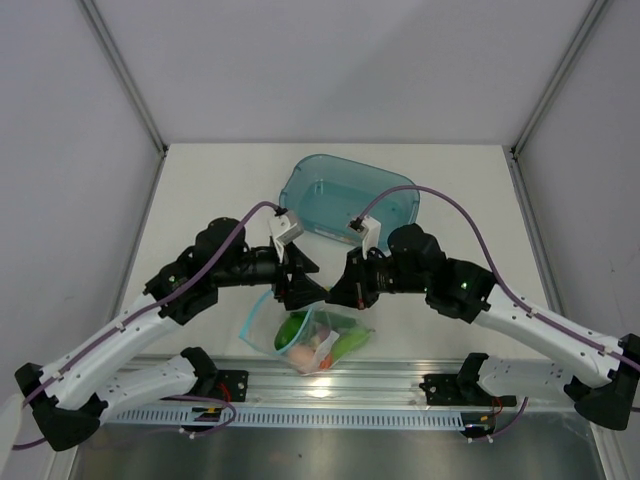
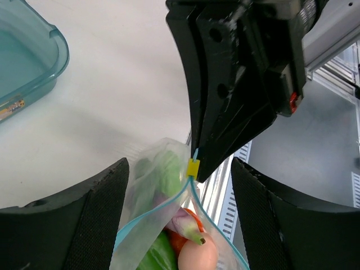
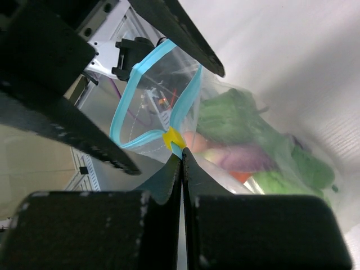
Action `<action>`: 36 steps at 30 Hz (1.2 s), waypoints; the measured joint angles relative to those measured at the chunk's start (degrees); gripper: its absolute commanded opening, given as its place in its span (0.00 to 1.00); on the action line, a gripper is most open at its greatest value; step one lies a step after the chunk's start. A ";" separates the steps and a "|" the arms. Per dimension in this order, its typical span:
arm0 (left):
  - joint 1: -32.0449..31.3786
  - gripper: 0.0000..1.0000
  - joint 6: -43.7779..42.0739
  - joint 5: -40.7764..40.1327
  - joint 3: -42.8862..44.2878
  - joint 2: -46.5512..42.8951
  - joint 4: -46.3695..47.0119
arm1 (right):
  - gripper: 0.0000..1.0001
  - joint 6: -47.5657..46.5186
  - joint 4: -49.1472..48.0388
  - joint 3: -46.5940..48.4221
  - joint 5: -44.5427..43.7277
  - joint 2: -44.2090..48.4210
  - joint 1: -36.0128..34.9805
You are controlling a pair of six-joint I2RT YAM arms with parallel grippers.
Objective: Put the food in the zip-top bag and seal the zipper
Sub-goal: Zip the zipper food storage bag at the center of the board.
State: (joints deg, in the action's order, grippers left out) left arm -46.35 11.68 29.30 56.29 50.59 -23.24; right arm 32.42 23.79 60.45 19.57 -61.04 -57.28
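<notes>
Two arms are meeting over the middle of the table [image 1: 200, 200] in the top view. The left gripper [image 1: 300, 290] and right gripper [image 1: 335, 293] are pointing at each other, nearly tip to tip. Right under them the zip-top bag [image 1: 322, 328] is hanging from the right gripper near the front edge, with the food [image 1: 303, 350] bunched up inside it. The teal tub [image 1: 345, 195] is sitting behind the arms, apart from the bag.

Right wrist cam: its own jaws are pressed tight together, and they're pinching the zipper [image 3: 188, 98] right at a little yellow tab [image 3: 172, 138]. Past the tab the strip is gaping into an open loop, so that part of the mouth isn't sealed. The other arm's fingers [image 3: 62, 121] are standing on either side of that loop. Behind the plastic, green pieces and the purple eggplant [image 3: 242, 159] are showing, a bit blurry.

Left wrist cam: its two pads are standing well apart, with the corner of the bag between them. I can't tell if the left pad is brushing the plastic. The right gripper's tip is coming down onto the yellow tab from above. An egg [image 2: 197, 256] is peeking out at the bottom.
</notes>
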 measured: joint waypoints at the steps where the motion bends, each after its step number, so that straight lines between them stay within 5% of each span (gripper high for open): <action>1: -0.17 0.71 -0.15 0.02 -0.02 0.37 -0.02 | 0.00 0.07 -0.02 0.00 0.00 0.24 0.00; 11: -1.18 0.50 -0.87 2.19 -0.50 1.66 -1.51 | 0.00 0.17 0.02 0.00 0.37 1.64 0.00; 24: -1.77 0.01 -1.90 5.20 -3.45 1.38 -5.60 | 0.00 -1.64 0.52 -1.46 0.90 3.67 0.22; 30: -1.88 0.01 -1.84 5.29 -3.48 0.33 -7.28 | 0.43 -5.05 -2.36 -4.57 3.78 5.29 1.29; 31: -1.88 0.01 -1.77 5.35 -3.48 0.13 -7.43 | 0.76 -5.70 -2.78 -5.09 4.00 5.57 1.31; 32: -1.88 0.01 -1.73 5.42 -3.48 0.02 -7.48 | 0.94 -6.32 -3.10 -5.51 4.09 5.75 1.33; 36: -1.88 0.01 -1.57 5.92 -3.48 0.02 -7.43 | 0.99 -8.02 -5.55 -7.91 4.48 6.14 1.42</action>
State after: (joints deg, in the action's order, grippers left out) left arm -48.23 10.11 35.22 52.82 50.61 -30.68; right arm 24.40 18.24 52.53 24.05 -54.89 -55.86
